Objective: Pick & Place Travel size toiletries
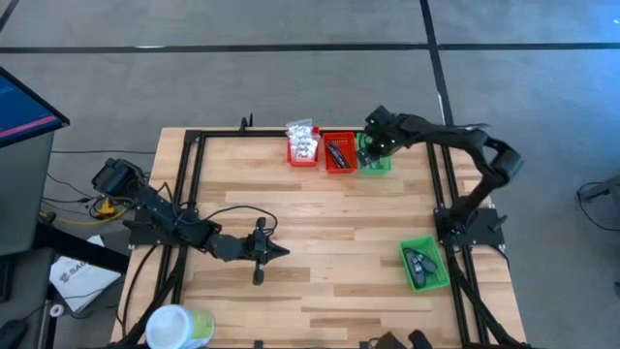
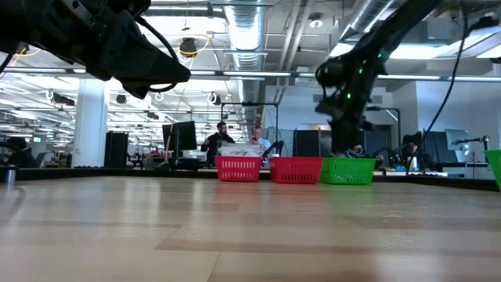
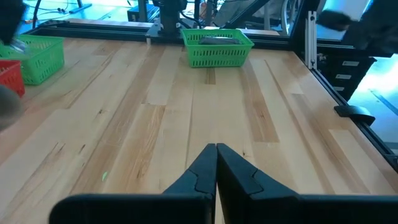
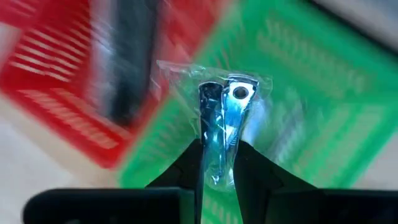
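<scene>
While the pale striped wooden tabletop fills most of the high view, framed by black metal rails and ringed by grey floor, the left gripper rests low over its near-left part with its fingers pressed together, holding nothing. Far from it, the right gripper hangs above a small green plastic basket at the far edge. Just beside that basket sit a red plastic basket of dark sticks and a red plastic basket of white crinkly packets. A second green plastic basket with dark items stands near the right arm's base. A round white-and-green tub lies on the table's near-left corner.

Across the low view, the wood runs level to the three baskets in a row, the right gripper above the green one. Behind lies an open hall with ceiling ducts, strip lights, monitors and seated people.

Past the left wrist's shut fingers, bare planks stretch to the green basket holding dark items.

From the right wrist, the narrow fingers pinch a clear plastic packet holding a silvery clipper, hanging over the green basket.
</scene>
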